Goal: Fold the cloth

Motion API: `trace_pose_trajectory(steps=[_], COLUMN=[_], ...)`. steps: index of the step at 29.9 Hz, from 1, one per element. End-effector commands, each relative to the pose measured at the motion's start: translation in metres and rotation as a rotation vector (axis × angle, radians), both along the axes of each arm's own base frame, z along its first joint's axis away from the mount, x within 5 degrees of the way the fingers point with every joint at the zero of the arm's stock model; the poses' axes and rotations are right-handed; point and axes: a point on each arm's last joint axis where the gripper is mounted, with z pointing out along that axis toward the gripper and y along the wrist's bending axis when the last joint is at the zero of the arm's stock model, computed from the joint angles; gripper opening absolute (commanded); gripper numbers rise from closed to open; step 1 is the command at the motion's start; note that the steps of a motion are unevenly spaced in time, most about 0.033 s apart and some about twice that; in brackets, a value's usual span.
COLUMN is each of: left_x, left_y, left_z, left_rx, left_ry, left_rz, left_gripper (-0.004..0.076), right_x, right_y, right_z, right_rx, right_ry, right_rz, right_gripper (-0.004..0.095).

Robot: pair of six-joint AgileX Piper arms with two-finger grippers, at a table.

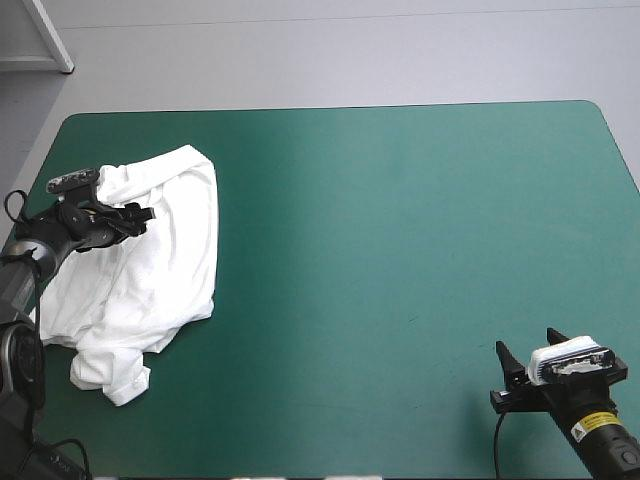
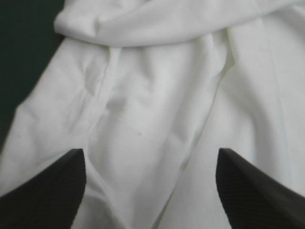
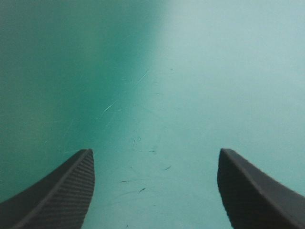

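Observation:
The white T-shirt (image 1: pixel 150 260) lies crumpled and loosely bunched near the table's left edge, longer from far to near. My left gripper (image 1: pixel 140 217) hovers over its far part, open, with rumpled white cloth (image 2: pixel 157 109) spread ahead of and under the black fingers (image 2: pixel 47 191); nothing is pinched between them. My right gripper (image 1: pixel 528 368) stands open near the front right corner of the table, far from the shirt. Its view shows only bare teal-green cover (image 3: pixel 152 95) between the black fingers (image 3: pixel 252 191).
The teal-green cover (image 1: pixel 400 230) stretches bare from the shirt to the right edge. A strip of cover (image 2: pixel 24 57) shows beside the shirt in the left wrist view.

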Motion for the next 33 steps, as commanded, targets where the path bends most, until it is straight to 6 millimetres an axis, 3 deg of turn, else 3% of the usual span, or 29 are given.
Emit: trace_pose_trajectory(steps=[1,7,9,11,13,15,21,24,28,33], left_x=[0.013,0.026,0.028,0.029,0.031,0.035,0.043,0.039,0.021,-0.023], left_y=[0.002,0.005,0.003,-0.007,-0.022,-0.044,-0.124,-0.178,-0.251,-0.335], left_z=[0.008,-0.026,-0.033,-0.038,-0.040,-0.040,-0.029,-0.018,-0.003,0.011], left_rx=[-0.020,-0.013,-0.029,-0.025,0.023,0.082,0.213,0.264,0.263,0.265], left_ry=[-0.105,-0.071,-0.049,-0.024,-0.017,-0.032,-0.170,-0.228,-0.296,-0.374], left_rz=[0.018,0.005,-0.007,-0.049,-0.147,-0.256,-0.479,-0.661,-0.863,-1.126], left_gripper=[0.0549,0.0547,0.0503,0.0356,0.0159,-0.0007,-0.0008,-0.0008,-0.0008,-0.0008], right_x=[0.003,0.003,0.003,0.003,0.003,0.003,0.003,0.003,0.003,0.003], right_y=[0.001,0.001,0.001,0.001,0.000,0.000,0.000,0.000,0.000,0.000], right_z=[0.018,0.018,0.019,0.019,0.019,0.019,0.019,0.019,0.019,0.019], right_rx=[0.013,0.013,0.012,0.006,-0.007,-0.020,-0.021,-0.021,-0.021,-0.020], right_ry=[-0.100,-0.100,-0.104,-0.109,-0.114,-0.118,-0.116,-0.117,-0.117,-0.118], right_rz=[0.004,0.004,0.004,0.005,0.007,0.007,0.007,0.007,0.007,0.007], right_gripper=[0.0669,0.0668,0.0662,0.0652,0.0646,0.0646,0.0646,0.0646,0.0646,0.0646])
